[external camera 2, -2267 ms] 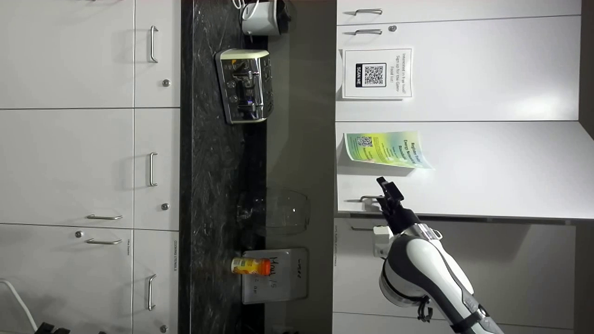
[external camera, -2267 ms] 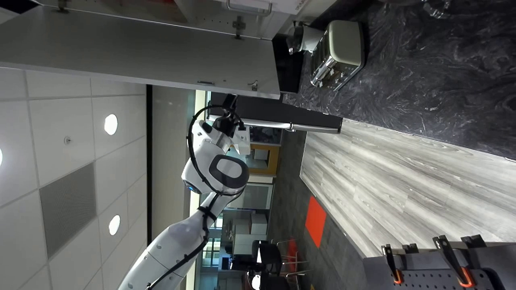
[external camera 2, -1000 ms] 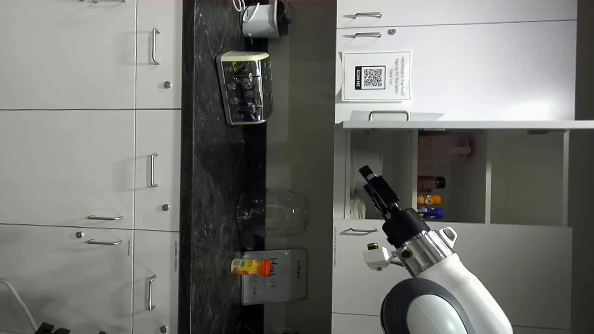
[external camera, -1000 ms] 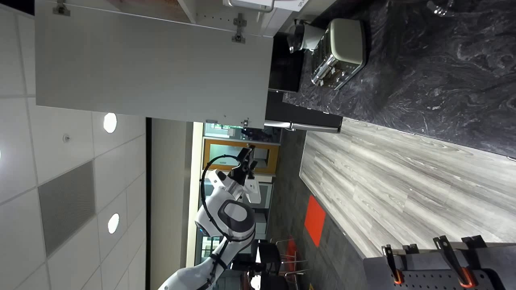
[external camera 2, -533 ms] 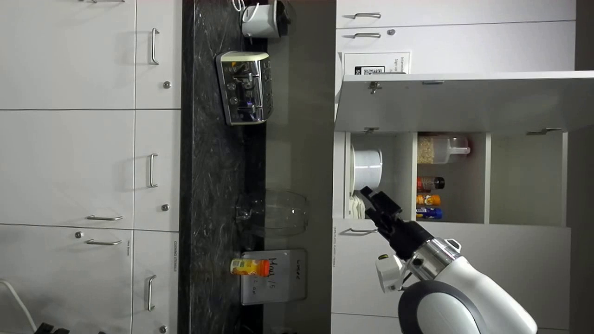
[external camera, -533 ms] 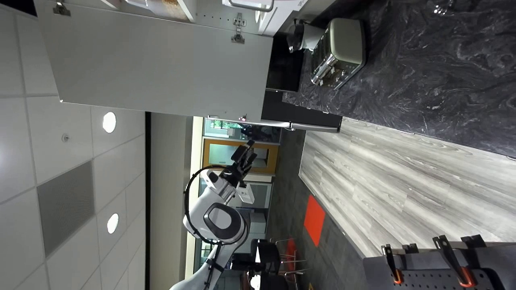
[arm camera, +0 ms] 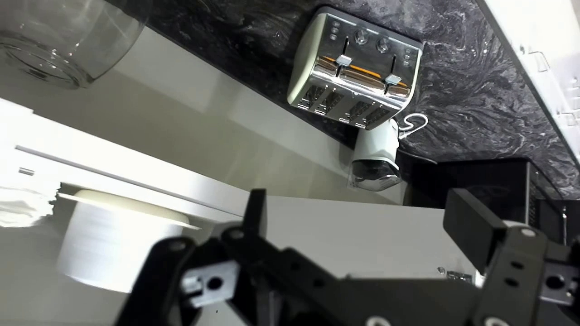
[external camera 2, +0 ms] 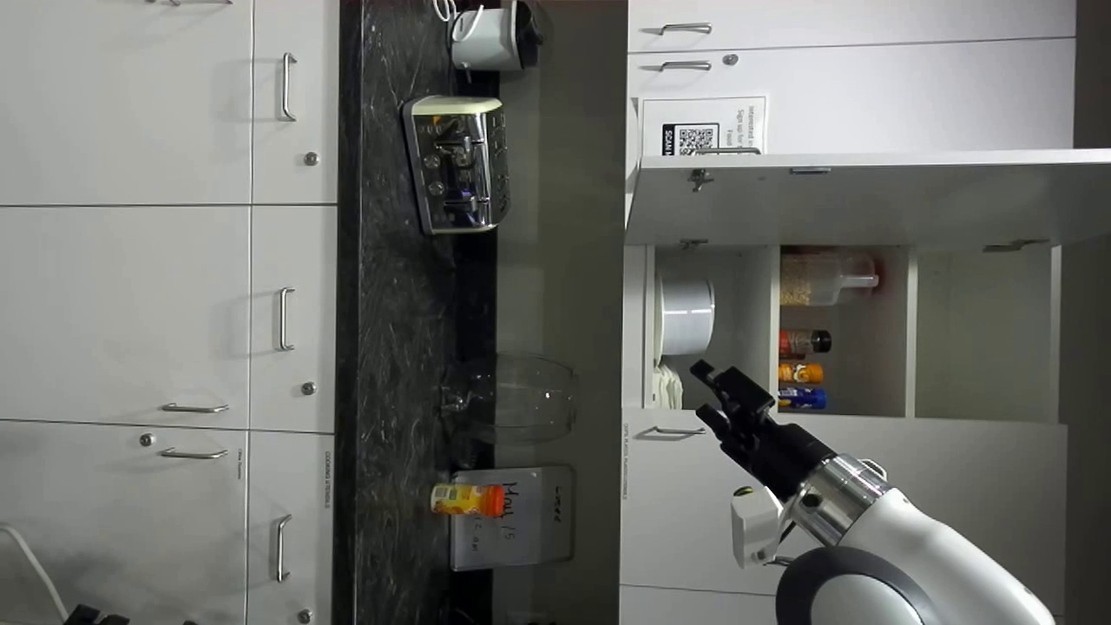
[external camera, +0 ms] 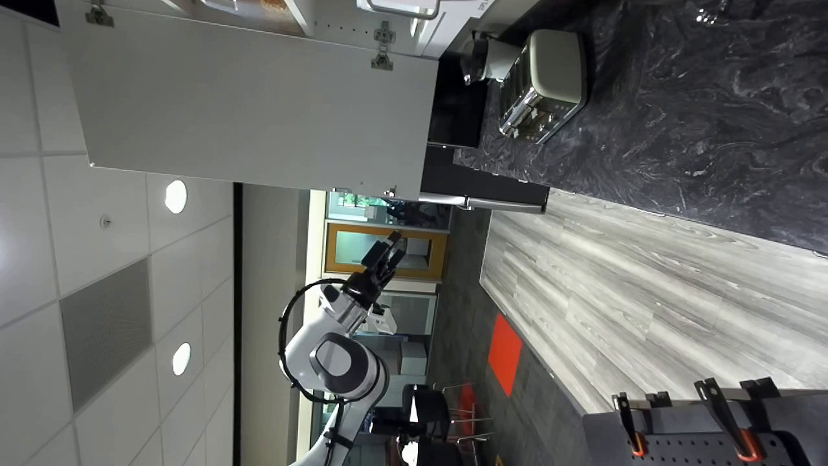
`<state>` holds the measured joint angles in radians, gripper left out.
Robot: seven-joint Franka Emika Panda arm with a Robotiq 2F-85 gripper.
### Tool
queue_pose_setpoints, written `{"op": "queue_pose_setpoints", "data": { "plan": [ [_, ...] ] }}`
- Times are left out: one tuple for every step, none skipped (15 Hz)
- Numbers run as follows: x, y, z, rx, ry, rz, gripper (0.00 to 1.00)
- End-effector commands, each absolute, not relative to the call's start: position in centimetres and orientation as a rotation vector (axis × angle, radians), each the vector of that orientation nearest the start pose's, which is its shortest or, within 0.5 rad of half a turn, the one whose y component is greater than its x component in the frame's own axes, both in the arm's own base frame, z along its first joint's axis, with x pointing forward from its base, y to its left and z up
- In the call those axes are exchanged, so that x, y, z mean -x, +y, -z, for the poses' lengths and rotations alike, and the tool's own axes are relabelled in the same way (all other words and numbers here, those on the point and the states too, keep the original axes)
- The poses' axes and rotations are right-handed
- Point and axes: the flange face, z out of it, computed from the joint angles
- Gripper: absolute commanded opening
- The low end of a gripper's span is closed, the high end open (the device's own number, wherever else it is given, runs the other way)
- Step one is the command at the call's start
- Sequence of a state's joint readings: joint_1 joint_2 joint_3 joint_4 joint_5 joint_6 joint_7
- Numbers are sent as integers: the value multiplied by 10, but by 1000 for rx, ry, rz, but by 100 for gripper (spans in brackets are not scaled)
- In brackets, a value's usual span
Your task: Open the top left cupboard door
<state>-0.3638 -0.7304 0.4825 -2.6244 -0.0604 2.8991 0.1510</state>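
Top left cupboard door (external camera: 252, 103) stands swung out, free edge well into the room, inner face visible. My fingers (arm camera: 473, 231) are spread wide, released; in both exterior views I see a gap between them and the door. In the wrist view its inner face shows beyond them. In an exterior view they look near the white cylinder (external camera 2: 687, 317); depth I can't tell. Cupboard interior (external camera 2: 985, 338) is exposed, 3 small capped jars (external camera 2: 800, 373) on its middle level. Toaster (external camera 2: 460, 165) on worktop (external camera 2: 395, 304), well apart from my fingers.
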Motion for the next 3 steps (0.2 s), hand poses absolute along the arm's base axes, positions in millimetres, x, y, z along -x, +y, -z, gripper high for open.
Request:
{"op": "queue_pose_setpoints", "data": {
  "plan": [
    [-393,80,-561,3005,-106,1559,100],
    [-393,80,-561,3005,-107,1558,100],
    [-393,81,-561,3004,-107,1558,100]
  ]
}}
